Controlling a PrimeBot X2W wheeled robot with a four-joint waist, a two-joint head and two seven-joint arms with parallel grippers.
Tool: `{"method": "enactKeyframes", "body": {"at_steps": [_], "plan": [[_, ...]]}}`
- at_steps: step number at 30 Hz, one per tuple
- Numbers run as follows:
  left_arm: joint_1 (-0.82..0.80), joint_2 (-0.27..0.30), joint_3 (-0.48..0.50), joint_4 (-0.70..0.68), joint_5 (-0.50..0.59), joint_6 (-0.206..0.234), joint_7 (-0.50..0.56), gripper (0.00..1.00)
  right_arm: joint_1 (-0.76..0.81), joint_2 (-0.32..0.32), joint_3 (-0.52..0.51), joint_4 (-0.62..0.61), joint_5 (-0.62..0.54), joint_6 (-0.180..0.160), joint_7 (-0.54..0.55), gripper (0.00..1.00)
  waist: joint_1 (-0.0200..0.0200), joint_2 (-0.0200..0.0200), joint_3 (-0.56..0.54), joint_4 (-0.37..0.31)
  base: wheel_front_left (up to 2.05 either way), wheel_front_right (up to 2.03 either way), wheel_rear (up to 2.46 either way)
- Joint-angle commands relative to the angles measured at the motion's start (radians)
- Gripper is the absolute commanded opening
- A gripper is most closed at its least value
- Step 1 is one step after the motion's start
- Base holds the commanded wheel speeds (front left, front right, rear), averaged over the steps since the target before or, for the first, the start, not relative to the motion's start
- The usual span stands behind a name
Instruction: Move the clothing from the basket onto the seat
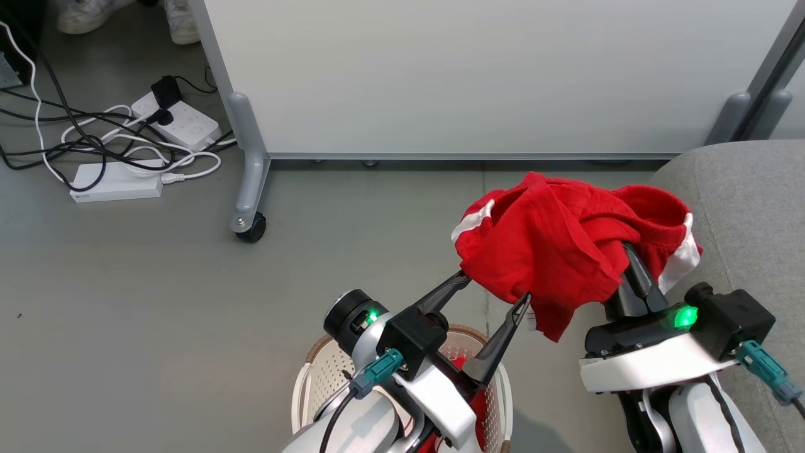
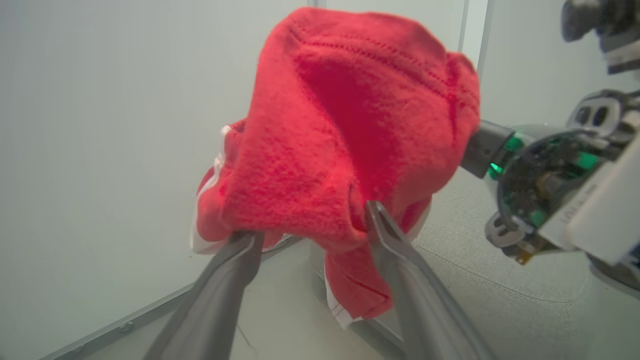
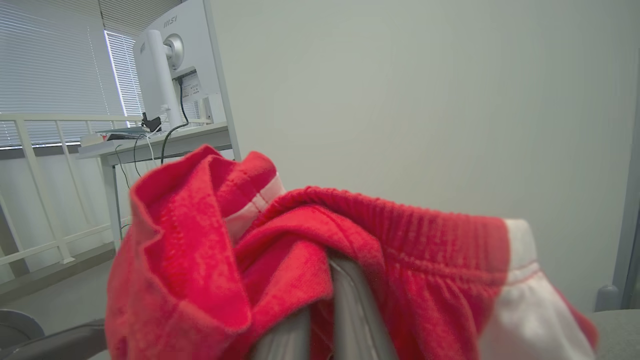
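- As I look along my right gripper (image 1: 634,267), its two fingers (image 3: 345,310) lie pressed together with a fold of the clothing (image 1: 553,245) pinched between them. The tips are hidden under the cloth.
- My left gripper (image 1: 494,290) stands wide open and has hold of nothing. Its two fingertips only touch the near, lower edge of the same red garment, one at each side of a hanging fold.
- The garment is red with white trim and an elastic waistband. It hangs bunched in the air, draped over the right fingers, above the grey floor (image 1: 157,283).
- It is between the basket and the seat. The basket (image 1: 317,371) is near and to the left, under my left arm, and a second piece of red cloth (image 1: 483,406) lies inside it.
- The seat (image 1: 748,201) is at the right, just beside the hanging garment. I cannot tell if the cloth touches it.
- Far behind stands a white partition panel (image 1: 503,75) on a castor foot (image 1: 250,226).
- On the floor at the far left lie white power strips (image 1: 116,181) with tangled cables, and pale shoes (image 1: 88,16) at the far edge.
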Motion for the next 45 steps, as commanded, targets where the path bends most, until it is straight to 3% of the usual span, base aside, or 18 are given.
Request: {"method": "enactKeyframes", "body": {"at_steps": [1, 9, 23, 36, 45], "plan": [[0.005, 0.004, 0.009, 0.006, 0.009, -0.002, 0.000, 1.00, 0.006, -0.007, -0.006, -0.009, -0.009, 0.000, -0.001, 0.00, 0.0000, -0.0001, 0.000, 0.000, 0.00, 0.00, 0.00], [0.045, 0.005, 0.053, 0.047, 0.065, -0.021, 0.000, 1.00, 0.003, -0.041, -0.034, -0.027, -0.030, 0.000, -0.001, 0.00, 0.0000, -0.0001, -0.005, -0.002, 0.00, 0.00, 0.00], [0.174, 0.005, 0.133, 0.080, 0.159, -0.101, 0.000, 1.00, 0.053, -0.089, -0.123, -0.035, -0.038, 0.000, -0.001, 0.00, 0.0000, -0.0001, -0.020, -0.011, 0.00, 0.00, 0.00], [0.270, 0.004, 0.183, 0.046, 0.192, -0.151, 0.000, 1.00, 0.130, -0.094, -0.215, -0.023, -0.045, 0.000, -0.001, 0.00, 0.0000, -0.0001, -0.017, -0.021, 0.00, 0.00, 0.00], [0.293, 0.004, 0.189, 0.037, 0.199, -0.161, 0.000, 1.00, 0.157, -0.085, -0.231, -0.001, -0.048, 0.000, -0.001, 0.00, 0.0000, -0.0001, -0.019, -0.022, 0.00, 0.00, 0.00]]}}
